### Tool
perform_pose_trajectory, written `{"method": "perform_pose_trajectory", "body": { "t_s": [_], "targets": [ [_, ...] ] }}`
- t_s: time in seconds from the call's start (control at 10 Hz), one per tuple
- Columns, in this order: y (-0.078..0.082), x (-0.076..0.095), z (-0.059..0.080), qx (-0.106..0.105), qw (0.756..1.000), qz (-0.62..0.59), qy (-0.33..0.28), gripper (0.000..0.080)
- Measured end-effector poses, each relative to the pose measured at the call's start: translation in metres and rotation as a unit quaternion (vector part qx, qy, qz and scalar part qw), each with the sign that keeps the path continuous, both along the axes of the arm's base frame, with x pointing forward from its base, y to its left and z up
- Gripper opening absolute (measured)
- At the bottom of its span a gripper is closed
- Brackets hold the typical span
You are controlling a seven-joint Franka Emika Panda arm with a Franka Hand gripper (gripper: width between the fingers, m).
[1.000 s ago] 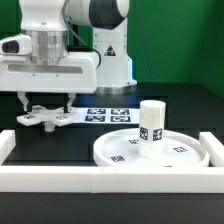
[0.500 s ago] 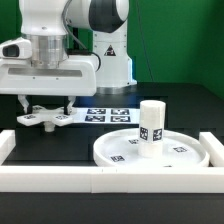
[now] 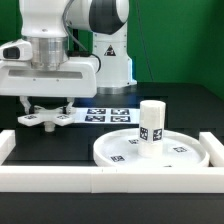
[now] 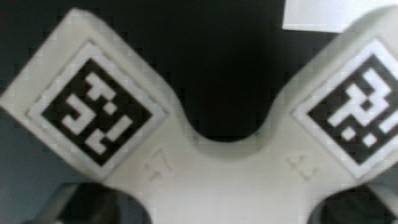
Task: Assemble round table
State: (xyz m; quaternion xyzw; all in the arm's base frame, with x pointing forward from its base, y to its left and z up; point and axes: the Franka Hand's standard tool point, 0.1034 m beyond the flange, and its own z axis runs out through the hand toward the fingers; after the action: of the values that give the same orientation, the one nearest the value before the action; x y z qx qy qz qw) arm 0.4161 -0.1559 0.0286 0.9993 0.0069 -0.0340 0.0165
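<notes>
The flat cross-shaped piece [image 3: 45, 118] lies on the black table at the exterior view's left, its tags facing up. My gripper [image 3: 46, 108] hangs right over it, open, one finger on each side of its middle. In the wrist view the cross-shaped piece [image 4: 214, 150] fills the picture with two tagged arms, and my dark fingertips [image 4: 86, 205] show at either side of it; the gripper [image 4: 217, 205] is not closed on it. The large rimmed round disc [image 3: 185, 150] lies at the front right. The short cylindrical post [image 3: 151, 125] stands upright on it.
The marker board [image 3: 108, 113] lies behind the disc, next to the cross-shaped piece. White border rails run along the front [image 3: 110, 181], the left [image 3: 8, 140] and the right [image 3: 215, 146]. The arm's base [image 3: 112, 55] stands at the back.
My gripper has sunk very slightly toward the cross-shaped piece. The disc, the post and the cross-shaped piece have not moved.
</notes>
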Motion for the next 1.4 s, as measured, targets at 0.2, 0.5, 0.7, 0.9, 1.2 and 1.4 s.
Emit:
{"method": "perform_pose_trajectory", "body": {
  "t_s": [0.2, 0.5, 0.7, 0.9, 1.2, 1.4],
  "targets": [
    [0.003, 0.004, 0.001, 0.000, 1.000, 0.003, -0.002, 0.0437],
    [0.006, 0.008, 0.004, -0.001, 1.000, -0.002, -0.006, 0.0437],
    [0.023, 0.017, 0.016, 0.003, 1.000, -0.021, -0.012, 0.0437],
    [0.048, 0.026, 0.036, 0.018, 0.998, -0.057, -0.007, 0.0437],
    [0.100, 0.063, 0.079, 0.037, 0.994, -0.102, -0.002, 0.0438],
    [0.128, 0.103, 0.102, 0.041, 0.990, -0.134, 0.004, 0.0438]
  ]
}}
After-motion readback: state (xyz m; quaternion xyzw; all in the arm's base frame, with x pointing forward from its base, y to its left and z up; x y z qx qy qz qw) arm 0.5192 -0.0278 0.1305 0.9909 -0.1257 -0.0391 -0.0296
